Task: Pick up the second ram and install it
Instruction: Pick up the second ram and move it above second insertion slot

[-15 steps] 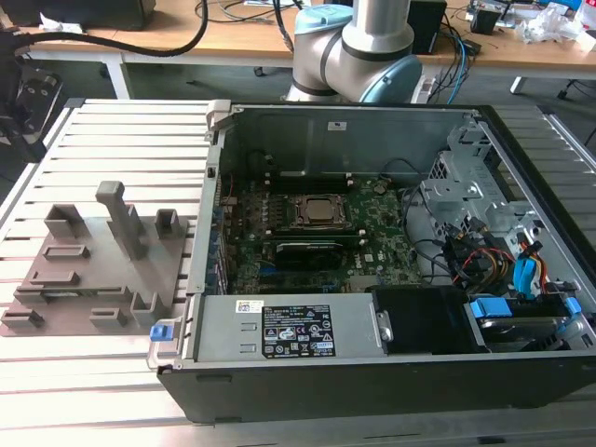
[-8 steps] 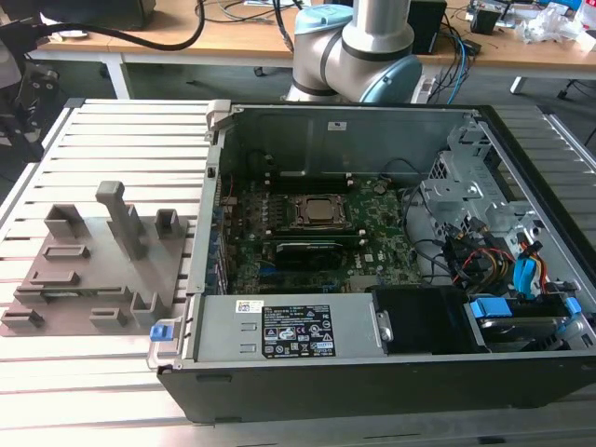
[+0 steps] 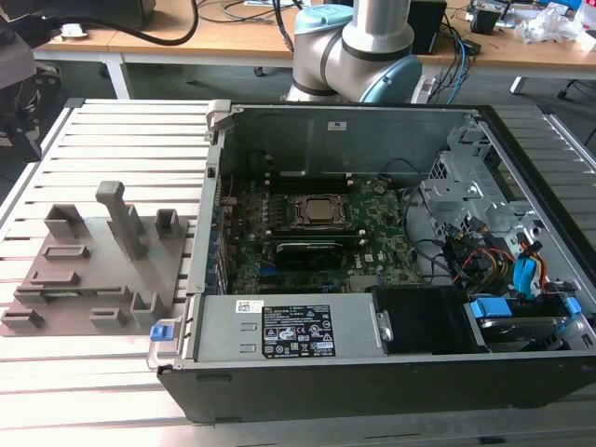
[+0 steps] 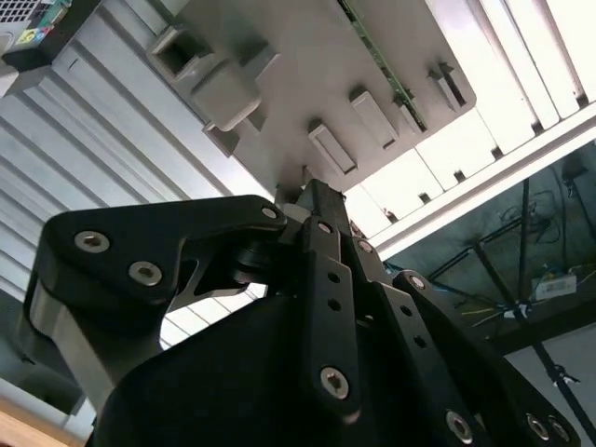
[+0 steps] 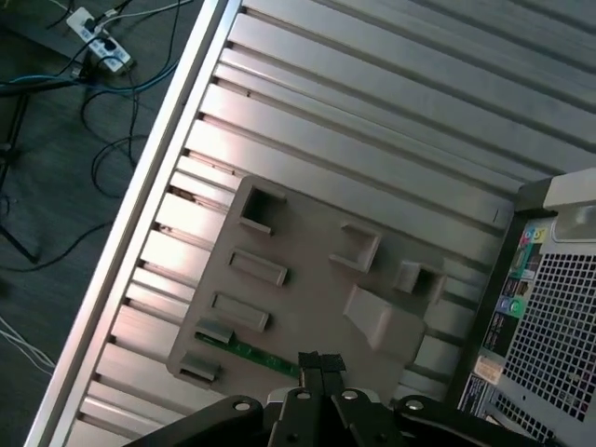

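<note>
Hovers above the holder point(image 5: 307, 289) with gripper point(image 5: 312, 361) pressed together on nothing, close to the ram point(image 5: 256, 354) standing on its long edge in the holder's slots, neither lifted nor installed yet.

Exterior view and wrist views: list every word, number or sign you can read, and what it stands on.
No text can be quoted.
Black label on the computer case: print too small.
Small white sticker beside it: too small.
White sticker on the case's inner wall: too small.
Coloured stickers on the case, first wrist view: blurred.
</note>
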Tool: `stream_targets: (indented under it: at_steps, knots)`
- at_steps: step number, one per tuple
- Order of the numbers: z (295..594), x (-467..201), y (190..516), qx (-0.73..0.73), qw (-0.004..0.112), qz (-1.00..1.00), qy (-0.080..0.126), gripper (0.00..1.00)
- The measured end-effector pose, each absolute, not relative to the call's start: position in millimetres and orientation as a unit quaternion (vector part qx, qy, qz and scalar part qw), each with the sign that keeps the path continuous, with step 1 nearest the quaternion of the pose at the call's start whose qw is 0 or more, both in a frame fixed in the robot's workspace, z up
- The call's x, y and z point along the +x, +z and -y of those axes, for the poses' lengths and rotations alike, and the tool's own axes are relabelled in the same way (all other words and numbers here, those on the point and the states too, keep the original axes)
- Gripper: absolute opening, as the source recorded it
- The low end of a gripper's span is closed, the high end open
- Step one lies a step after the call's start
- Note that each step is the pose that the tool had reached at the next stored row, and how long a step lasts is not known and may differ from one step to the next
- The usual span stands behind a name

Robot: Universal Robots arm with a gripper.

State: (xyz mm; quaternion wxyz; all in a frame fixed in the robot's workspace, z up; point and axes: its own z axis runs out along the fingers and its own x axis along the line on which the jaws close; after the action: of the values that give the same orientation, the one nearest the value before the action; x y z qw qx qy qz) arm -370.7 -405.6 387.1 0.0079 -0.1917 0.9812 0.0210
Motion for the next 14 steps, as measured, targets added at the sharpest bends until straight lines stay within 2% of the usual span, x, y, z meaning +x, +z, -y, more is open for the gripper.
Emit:
stream_targets:
  at_steps: [14]
  knots:
    - [405.6,-370.8,387.1,-0.311,0.005,-0.95,0.022,0.11]
